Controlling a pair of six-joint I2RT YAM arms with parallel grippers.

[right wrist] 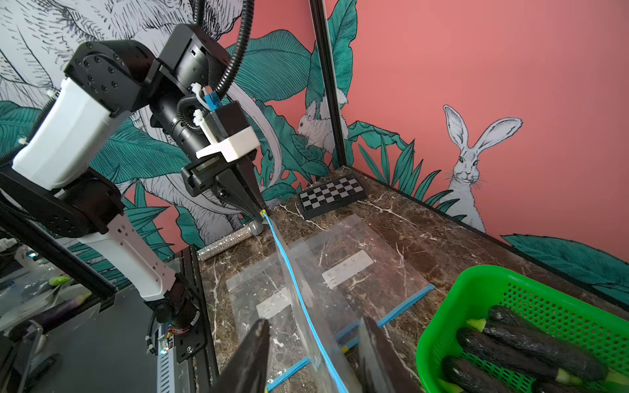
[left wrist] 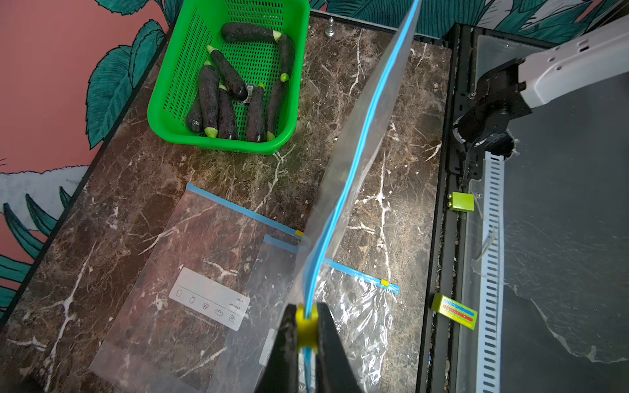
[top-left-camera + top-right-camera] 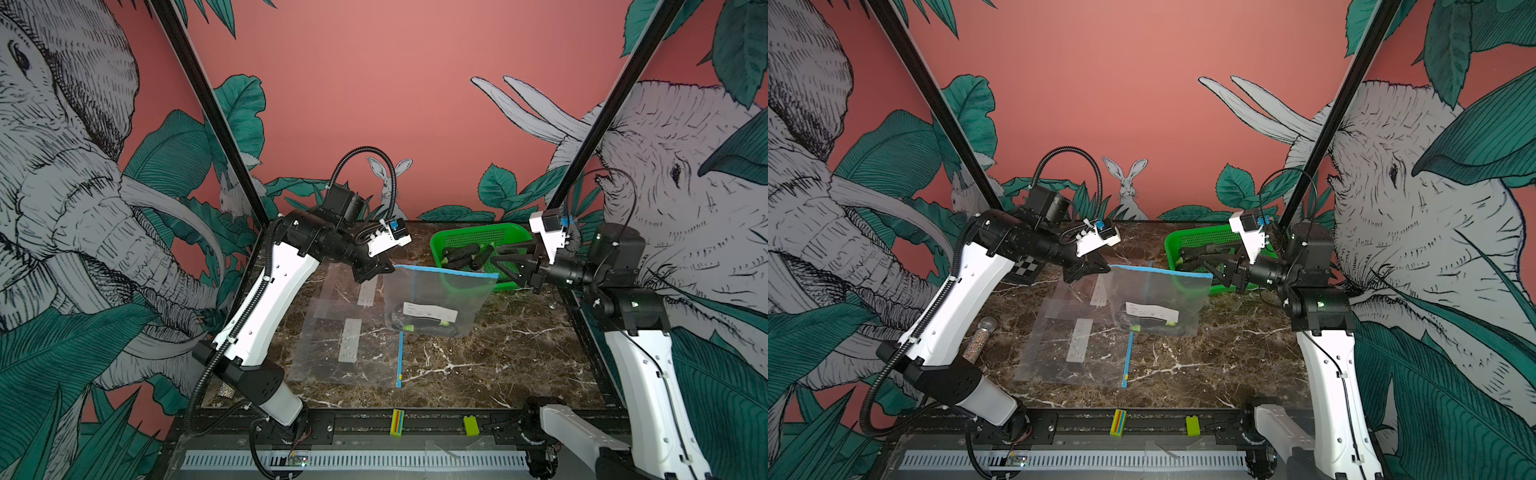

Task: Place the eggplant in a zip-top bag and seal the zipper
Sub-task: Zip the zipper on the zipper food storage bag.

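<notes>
A clear zip-top bag hangs upright above the marble table, and two dark eggplants with green tips lie in its bottom. My left gripper is shut on the yellow slider at one end of the blue zipper, and it carries the bag. In both top views this gripper is at the bag's upper left corner. My right gripper stands open at the other end of the zipper, one finger on each side and neither touching it. It shows at the bag's upper right corner.
A green basket with several more eggplants stands at the back right, just behind my right gripper. Spare empty bags lie flat on the table's left half. A checkerboard and a glitter microphone sit at the left edge.
</notes>
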